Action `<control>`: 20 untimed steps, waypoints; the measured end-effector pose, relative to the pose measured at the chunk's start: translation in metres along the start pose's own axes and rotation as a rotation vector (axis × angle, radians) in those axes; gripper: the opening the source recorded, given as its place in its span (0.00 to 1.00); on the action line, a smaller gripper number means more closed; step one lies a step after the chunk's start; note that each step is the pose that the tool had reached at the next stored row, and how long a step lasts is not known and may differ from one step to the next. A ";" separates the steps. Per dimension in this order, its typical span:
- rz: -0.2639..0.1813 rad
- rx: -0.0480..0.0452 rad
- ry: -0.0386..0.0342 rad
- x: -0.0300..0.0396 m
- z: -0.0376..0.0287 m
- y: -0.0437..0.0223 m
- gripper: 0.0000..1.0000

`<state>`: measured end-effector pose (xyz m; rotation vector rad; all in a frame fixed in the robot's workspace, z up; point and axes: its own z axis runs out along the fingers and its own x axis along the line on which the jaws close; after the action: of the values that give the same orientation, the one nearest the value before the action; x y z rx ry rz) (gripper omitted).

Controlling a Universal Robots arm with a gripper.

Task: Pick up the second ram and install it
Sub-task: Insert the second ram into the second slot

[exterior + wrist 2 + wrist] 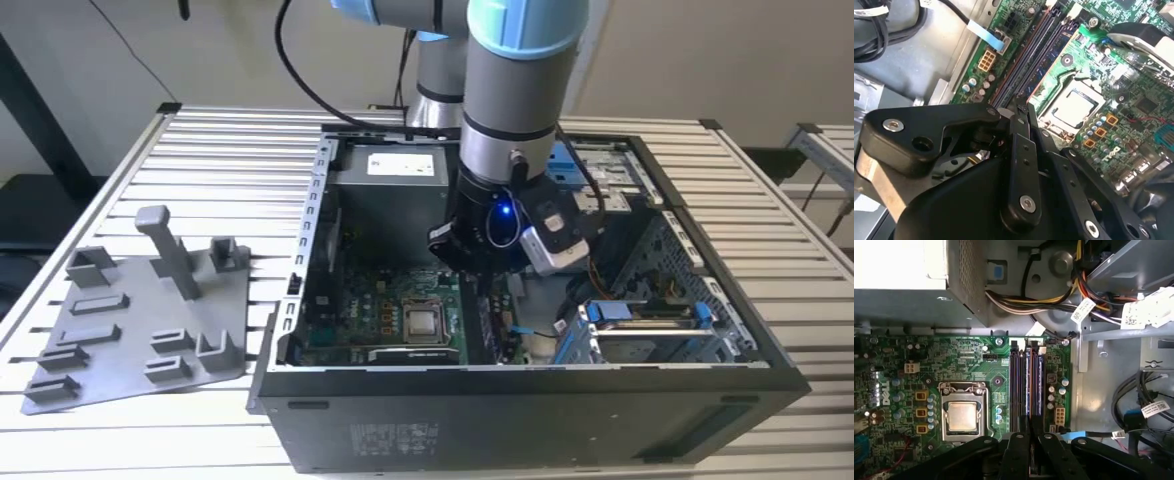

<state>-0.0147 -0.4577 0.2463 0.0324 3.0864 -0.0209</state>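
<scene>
Outside, exterior view: the surface (200, 150) is a slatted metal top carrying an open computer case (534, 400); pale walls stand behind it.
Fixture plate: a grey plate with upright posts (140, 320) lies on the surface at the exterior view's left, just beside the case.
Arm: the grey arm (514, 90) reaches down into the case, with the gripper (483, 262) low over the green motherboard (387, 310).
First wrist view: the memory slots (1026, 385) run beside the processor socket (962, 416), with a bundle of cables (1029, 302) above them.
Second ram: a thin blue-looking stick (1033, 382) stands edgewise in one slot, its near end between the fingertips of the gripper (1030, 432).
Second wrist view: the gripper (1021, 112) meets the slots (1029, 62) at their end.
Jaws: drawn narrow together around the stick's end.
</scene>
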 end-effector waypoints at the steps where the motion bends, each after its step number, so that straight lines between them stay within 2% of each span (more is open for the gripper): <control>1: 0.000 0.0000 0.0001 0.0002 0.0015 -0.0004 0.14; 9: 0.000 -0.0025 0.0019 0.0045 0.0092 -0.0029 0.14; 15: 0.000 -0.0042 0.0028 0.0049 0.0143 -0.0036 0.14; 20: 0.001 -0.0101 0.0029 0.0050 0.0166 -0.0042 0.14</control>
<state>-0.0189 -0.4621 0.2295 0.0337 3.0892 -0.0052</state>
